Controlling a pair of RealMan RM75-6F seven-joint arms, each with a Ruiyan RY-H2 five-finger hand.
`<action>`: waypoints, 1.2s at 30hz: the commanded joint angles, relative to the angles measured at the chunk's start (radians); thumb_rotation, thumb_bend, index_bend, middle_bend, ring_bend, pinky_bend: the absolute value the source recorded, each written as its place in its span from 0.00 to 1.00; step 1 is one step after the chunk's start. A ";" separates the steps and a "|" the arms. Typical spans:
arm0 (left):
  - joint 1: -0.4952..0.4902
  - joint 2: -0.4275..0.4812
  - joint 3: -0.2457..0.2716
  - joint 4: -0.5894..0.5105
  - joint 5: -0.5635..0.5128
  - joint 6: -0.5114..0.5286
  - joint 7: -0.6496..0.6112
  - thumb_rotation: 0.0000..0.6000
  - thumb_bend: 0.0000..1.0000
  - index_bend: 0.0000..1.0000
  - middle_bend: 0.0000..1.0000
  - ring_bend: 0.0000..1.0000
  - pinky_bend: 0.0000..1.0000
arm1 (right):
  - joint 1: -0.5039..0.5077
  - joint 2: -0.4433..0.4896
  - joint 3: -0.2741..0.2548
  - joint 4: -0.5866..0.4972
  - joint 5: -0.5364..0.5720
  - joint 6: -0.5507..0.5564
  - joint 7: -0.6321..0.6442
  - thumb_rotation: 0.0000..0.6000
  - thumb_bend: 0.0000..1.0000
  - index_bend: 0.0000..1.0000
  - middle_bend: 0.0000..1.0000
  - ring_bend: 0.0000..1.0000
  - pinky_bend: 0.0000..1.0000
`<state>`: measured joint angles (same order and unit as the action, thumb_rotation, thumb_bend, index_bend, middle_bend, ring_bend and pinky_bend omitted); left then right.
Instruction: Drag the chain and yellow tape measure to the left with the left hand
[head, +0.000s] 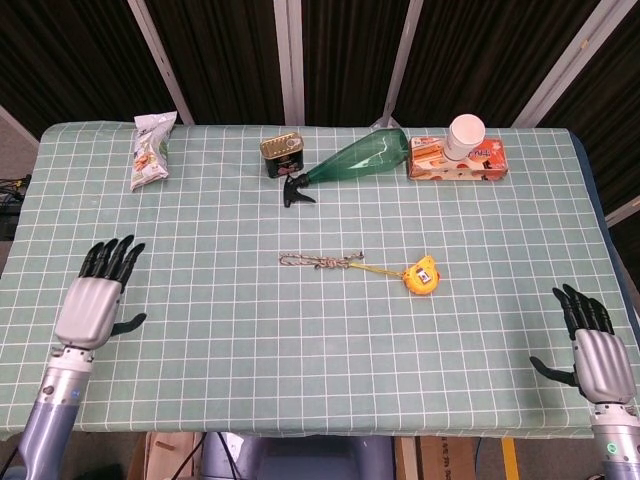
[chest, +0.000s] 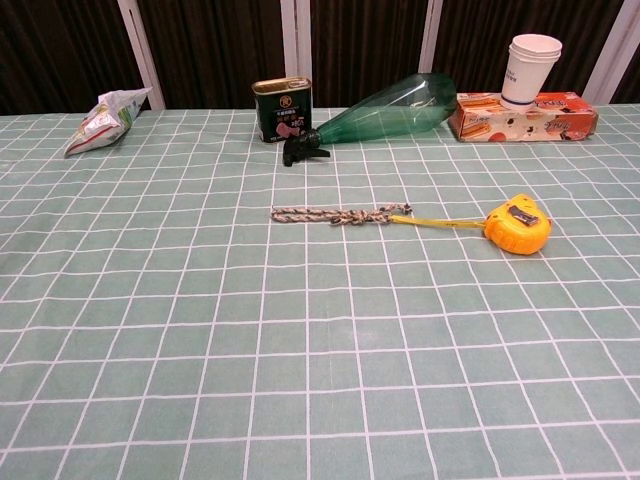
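Mid-desk (head: 200, 400), on the green checked cloth, a thin braided chain (head: 320, 261) lies straight, linked by a yellow blade to the rounded yellow tape measure (head: 421, 277). Left robot hand (head: 97, 300) hovers spread near the left edge, holding nothing; right robot hand (head: 592, 350) is spread at the right edge.

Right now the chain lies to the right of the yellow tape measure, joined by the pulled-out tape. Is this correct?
Not quite. The chain lies to the left of the yellow tape measure, as the head view shows. The pulled-out tape does run between them.
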<state>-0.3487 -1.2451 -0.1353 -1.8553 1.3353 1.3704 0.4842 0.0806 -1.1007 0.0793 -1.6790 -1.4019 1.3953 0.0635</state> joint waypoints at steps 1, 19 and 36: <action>-0.122 -0.013 -0.089 -0.039 -0.087 -0.128 0.091 1.00 0.11 0.27 0.00 0.00 0.00 | 0.001 0.003 0.002 -0.004 0.007 -0.006 0.011 1.00 0.18 0.00 0.00 0.00 0.00; -0.570 -0.370 -0.198 0.297 -0.482 -0.423 0.381 1.00 0.28 0.46 0.00 0.00 0.00 | -0.001 0.038 0.009 -0.018 0.044 -0.040 0.100 1.00 0.18 0.00 0.00 0.00 0.00; -0.742 -0.568 -0.200 0.616 -0.659 -0.470 0.452 1.00 0.39 0.51 0.00 0.00 0.00 | -0.013 0.062 0.019 -0.020 0.075 -0.044 0.145 1.00 0.18 0.00 0.00 0.00 0.00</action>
<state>-1.0782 -1.7991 -0.3389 -1.2565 0.6893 0.9074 0.9316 0.0685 -1.0396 0.0974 -1.6989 -1.3279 1.3514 0.2078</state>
